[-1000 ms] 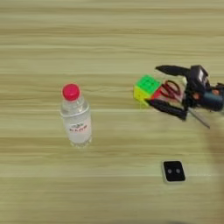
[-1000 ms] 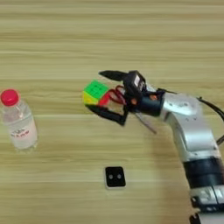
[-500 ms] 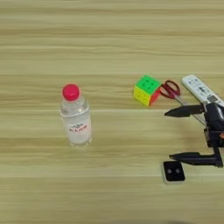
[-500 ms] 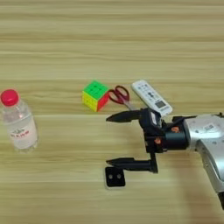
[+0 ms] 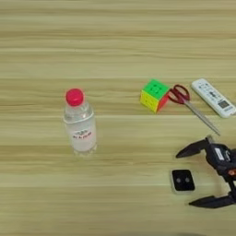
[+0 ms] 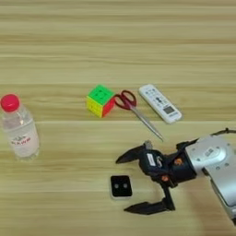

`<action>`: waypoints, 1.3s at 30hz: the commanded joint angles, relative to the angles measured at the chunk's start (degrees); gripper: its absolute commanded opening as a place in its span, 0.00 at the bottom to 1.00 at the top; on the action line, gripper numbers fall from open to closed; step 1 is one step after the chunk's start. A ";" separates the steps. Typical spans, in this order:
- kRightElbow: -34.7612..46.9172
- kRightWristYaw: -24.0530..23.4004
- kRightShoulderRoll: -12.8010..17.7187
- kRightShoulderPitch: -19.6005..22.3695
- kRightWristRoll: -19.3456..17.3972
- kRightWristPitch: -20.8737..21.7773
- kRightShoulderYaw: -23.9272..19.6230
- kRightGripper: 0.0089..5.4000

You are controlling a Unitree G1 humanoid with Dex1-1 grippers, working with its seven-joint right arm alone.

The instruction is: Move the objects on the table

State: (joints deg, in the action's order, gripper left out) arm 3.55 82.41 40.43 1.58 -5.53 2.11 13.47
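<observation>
Gripper (image 6: 130,183) sits nearest of all, low on the right side of the table (image 6: 118,50), with the silver forearm (image 6: 213,161) running off toward the right edge. Its two black fingers (image 6: 131,155) are spread wide and hold nothing; one tip points left at mid height, the other lies closer to the near edge, and both reach toward the left. Between those tips lies the device (image 6: 121,186), a small black square flat on the wood; it looks apart from both fingers, though close to them. Further left and a little farther back stands the bottle (image 5: 80,122), upright, clear, with a red cap and a white label, well apart from everything else. Beyond the gripper, toward the middle of the table, three things lie in a row. Leftmost is the cube (image 6: 100,100), green on top with yellow and red sides, turned so a corner faces the near edge. Just right of it lie the scissors (image 6: 133,109), their red handles touching or almost touching the cube and the closed silver blades running down and to the right, the tip ending near the upper finger. Right of the handles lies the remote (image 6: 160,103), white, flat, slanting from far left to near right, beside the scissors but apart from them. Behind this row the wood stretches away in pale horizontal stripes.
</observation>
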 commanded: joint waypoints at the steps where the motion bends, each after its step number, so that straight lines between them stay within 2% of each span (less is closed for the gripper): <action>1: 0.32 -4.16 0.23 2.38 1.54 2.24 -0.05 0.97; 3: 0.00 -4.39 -0.05 2.42 1.45 2.20 0.28 0.89; 13: -1.05 -5.00 -0.89 2.59 1.22 2.35 1.08 0.65; 19: -1.17 -5.26 -1.32 2.97 0.41 2.02 0.60 0.46; 26: 0.17 -6.64 -2.56 4.49 -1.66 0.98 -1.51 0.46; 33: 0.94 -10.07 -4.55 8.63 -3.95 -1.01 -4.07 0.46; 36: 0.62 -12.69 -6.75 11.10 -4.05 -2.25 -4.36 0.46; 39: -0.91 -16.89 -10.34 14.00 -2.85 -3.27 -3.96 0.46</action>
State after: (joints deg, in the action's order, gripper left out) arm 1.94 70.46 31.87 9.57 -8.34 -0.91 10.94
